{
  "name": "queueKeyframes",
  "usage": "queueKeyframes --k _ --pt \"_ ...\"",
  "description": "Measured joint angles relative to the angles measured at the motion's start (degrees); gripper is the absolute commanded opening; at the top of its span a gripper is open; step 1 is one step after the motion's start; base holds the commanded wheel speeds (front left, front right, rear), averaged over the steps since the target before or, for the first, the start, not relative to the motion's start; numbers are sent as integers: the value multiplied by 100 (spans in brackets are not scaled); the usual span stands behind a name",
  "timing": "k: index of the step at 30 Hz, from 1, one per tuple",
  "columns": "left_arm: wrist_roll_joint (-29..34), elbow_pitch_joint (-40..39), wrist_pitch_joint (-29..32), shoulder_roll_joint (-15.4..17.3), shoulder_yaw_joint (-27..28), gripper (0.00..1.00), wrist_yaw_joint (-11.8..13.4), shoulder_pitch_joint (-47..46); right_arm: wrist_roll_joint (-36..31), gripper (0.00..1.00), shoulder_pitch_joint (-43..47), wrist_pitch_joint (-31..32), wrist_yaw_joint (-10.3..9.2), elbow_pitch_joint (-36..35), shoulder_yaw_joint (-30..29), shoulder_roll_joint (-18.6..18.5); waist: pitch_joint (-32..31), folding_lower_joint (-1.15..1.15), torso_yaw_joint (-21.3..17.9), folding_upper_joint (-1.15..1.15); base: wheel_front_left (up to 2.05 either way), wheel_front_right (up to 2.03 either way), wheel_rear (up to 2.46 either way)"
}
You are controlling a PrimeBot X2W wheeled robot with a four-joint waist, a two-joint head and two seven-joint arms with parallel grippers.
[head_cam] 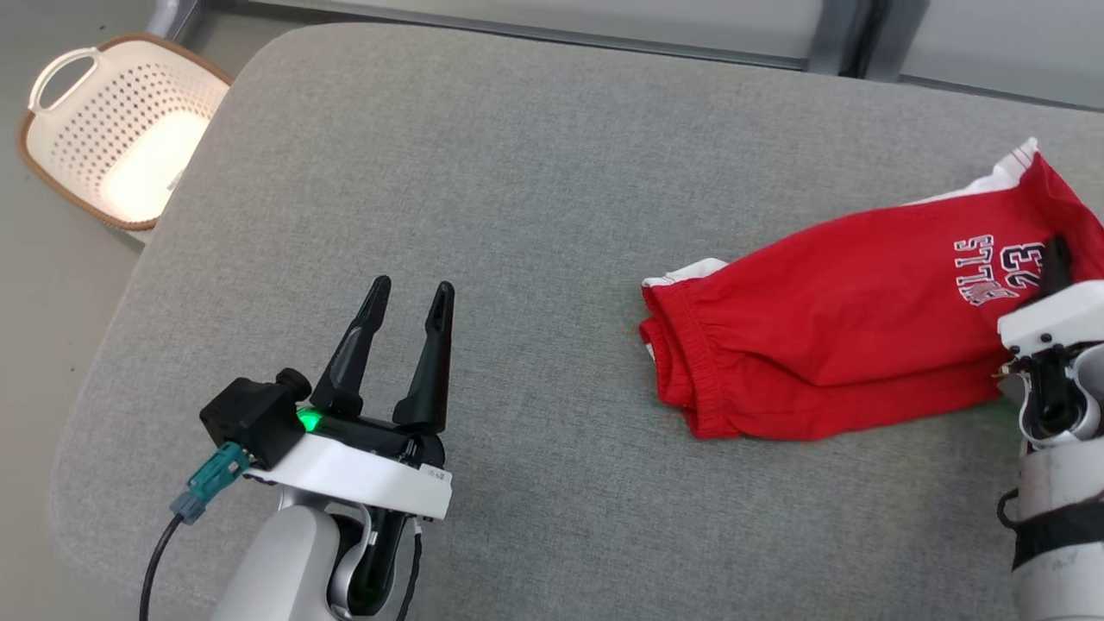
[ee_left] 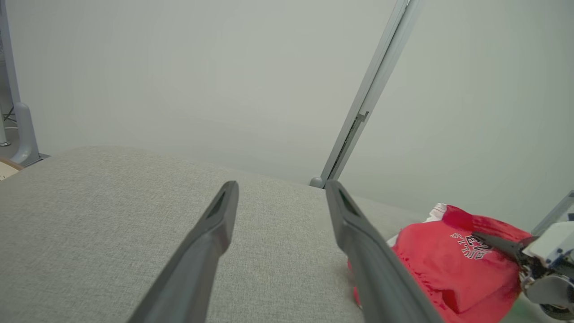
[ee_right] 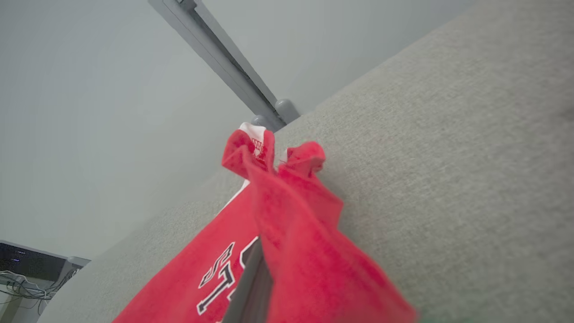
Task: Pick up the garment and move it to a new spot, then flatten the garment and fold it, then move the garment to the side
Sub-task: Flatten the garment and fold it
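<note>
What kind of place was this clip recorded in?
Probably a test room staged for laundry folding: a grey fabric-covered table, a perforated laundry basket on the floor beside it, pale panels on metal posts behind.

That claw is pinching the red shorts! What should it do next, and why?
Probably lift a little: the right claw is shut on the red shorts, most of which lie on the grey cushion; the left claw stands open.

left end effector [head_cam: 412, 285]: two long black tapered fingers [head_cam: 349, 362], green light [head_cam: 308, 421], white wrist plate [head_cam: 362, 483], black camera block [head_cam: 250, 418], teal connector [head_cam: 211, 479], black cable [head_cam: 155, 561] | right end effector [head_cam: 1056, 259]: white housing [head_cam: 1048, 323], pale forearm [head_cam: 1056, 483], black band [head_cam: 1061, 535]
</note>
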Motion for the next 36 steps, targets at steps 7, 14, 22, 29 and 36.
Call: queueKeyframes --k 7,14,22,29,36 --pt "81 42 0 -3 62 100 0 220 664 0 804 -232 0 -285 -170 -16 -379 0 -280 0 0 0 0" --pt "175 53 0 -11 -16 100 0 338 967 0 1197 -331 0 -389 296 -9 -588 0 -518 0 0 0 0" --pt "216 109 0 -4 -40 100 0 339 1615 0 1271 -711 0 -684 1628 -12 -706 0 -437 0 0 0 0" --pt "238 159 0 -2 71 100 0 454 2224 0 1694 -905 0 -1366 2919 -8 -832 0 -291 0 0 0 0" --pt "238 187 -1 -1 112 100 0 551 2437 0 2028 -906 0 -1918 3624 -7 -900 0 -168 0 0 0 0"
